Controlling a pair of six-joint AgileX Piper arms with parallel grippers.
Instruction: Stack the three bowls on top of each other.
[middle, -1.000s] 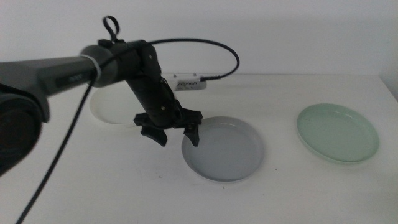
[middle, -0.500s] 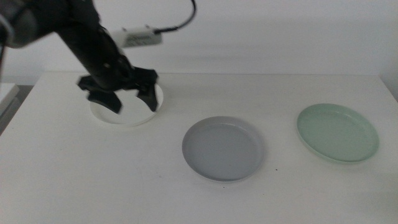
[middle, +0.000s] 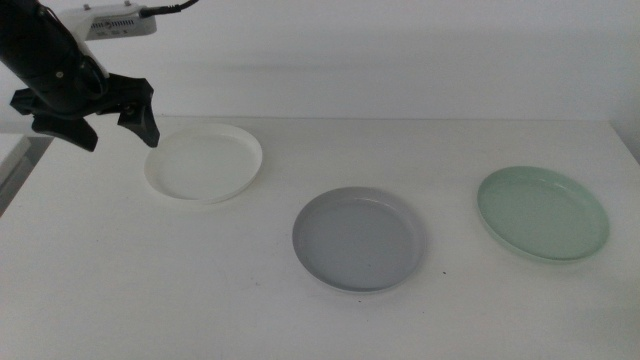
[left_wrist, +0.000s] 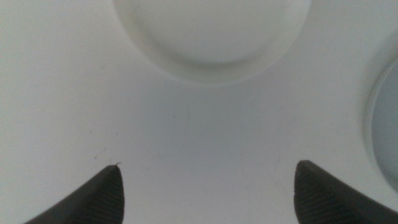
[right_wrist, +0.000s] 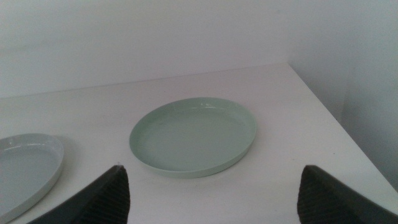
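Middle view is showing the left gripper (middle: 88, 122) hanging wide open and empty at upper left beside the white bowl (middle: 204, 161), seemingly lining up a rim grasp, grey bowl (middle: 358, 238) centre, green bowl (middle: 543, 213) right.

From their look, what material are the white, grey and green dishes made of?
All three look like plastic or melamine, though glazed ceramic cannot be excluded. The white bowl is matte, with thin even walls. The grey bowl shows a soft, dull sheen. The pale green bowl is smooth, with a faint gloss along its rim.
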